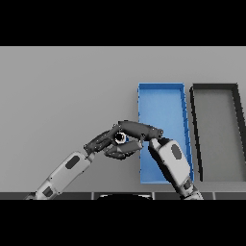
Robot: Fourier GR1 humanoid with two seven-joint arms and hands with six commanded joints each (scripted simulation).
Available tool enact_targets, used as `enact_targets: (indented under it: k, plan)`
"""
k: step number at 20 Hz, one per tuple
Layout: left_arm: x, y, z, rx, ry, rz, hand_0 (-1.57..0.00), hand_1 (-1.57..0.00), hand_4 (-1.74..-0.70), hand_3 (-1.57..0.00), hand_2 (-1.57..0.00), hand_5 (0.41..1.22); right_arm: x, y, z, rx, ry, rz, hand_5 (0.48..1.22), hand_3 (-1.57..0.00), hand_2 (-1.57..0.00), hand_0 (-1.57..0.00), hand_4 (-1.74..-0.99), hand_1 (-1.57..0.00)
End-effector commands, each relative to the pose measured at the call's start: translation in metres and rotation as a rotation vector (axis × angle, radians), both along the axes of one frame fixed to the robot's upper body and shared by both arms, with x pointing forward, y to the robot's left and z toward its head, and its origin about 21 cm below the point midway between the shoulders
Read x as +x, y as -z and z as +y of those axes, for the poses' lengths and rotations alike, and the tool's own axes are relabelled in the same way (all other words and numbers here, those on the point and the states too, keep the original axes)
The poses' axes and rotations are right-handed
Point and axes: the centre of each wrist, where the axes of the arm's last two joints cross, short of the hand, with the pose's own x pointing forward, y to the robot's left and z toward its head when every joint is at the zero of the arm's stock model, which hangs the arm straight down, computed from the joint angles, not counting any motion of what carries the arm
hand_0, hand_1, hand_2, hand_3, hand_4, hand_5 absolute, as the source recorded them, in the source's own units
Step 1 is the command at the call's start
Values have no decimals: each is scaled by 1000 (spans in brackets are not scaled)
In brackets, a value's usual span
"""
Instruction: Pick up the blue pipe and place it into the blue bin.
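The blue pipe is hidden where both hands' fingers (139,129) overlap.

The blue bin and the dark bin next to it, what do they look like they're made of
Blue bin: probably moulded plastic, judging by its even matte blue colour and thin straight walls with no shine. Dark bin: likely the same plastic, with black rim and matte grey floor, though painted metal can't be ruled out.

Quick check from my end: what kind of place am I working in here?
Probably a plain sorting bench, not a home or kitchen. A bare grey table holds just a blue bin and a dark bin side by side, with both hands, left and right, meeting beside the blue one.
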Motion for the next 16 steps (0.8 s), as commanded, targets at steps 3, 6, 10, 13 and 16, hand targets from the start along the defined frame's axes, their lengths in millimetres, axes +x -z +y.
enact_targets:
  k: [3, 6, 10, 13, 16]
  plan:
    - [-1, -1, -2, 2, -14, 46, -32, -30, -889, -29, -27, 587, 3, 2, 3, 1, 5, 13, 1220, -1570, -1570, -1570, -1490, -1570]
    - [3, -2, -1, 12, -31, 62, -16, -15, -896, -14, -13, 562, 4, -4, 1, 28, 14, 35, 1220, -1570, -1571, -1571, -1489, -1571]
    - [-2, 6, -3, 28, -29, 90, -6, -5, -911, -5, -5, 534, 7, -25, -9, 66, 2, 137, 1221, -1571, -1571, -1571, -1581, -1571]
    - [-4, 6, -2, 28, -26, 97, -3, -2, -915, -2, -2, 507, 14, -51, -18, 104, 15, 208, 1221, -1571, -1571, -1571, -1659, -1571]
    - [-6, 4, -5, 29, -24, 102, -1, -1, -919, -1, -1, 503, 21, -101, -30, 222, 19, 229, 1154, -1571, -1571, -1571, -1699, -1571]
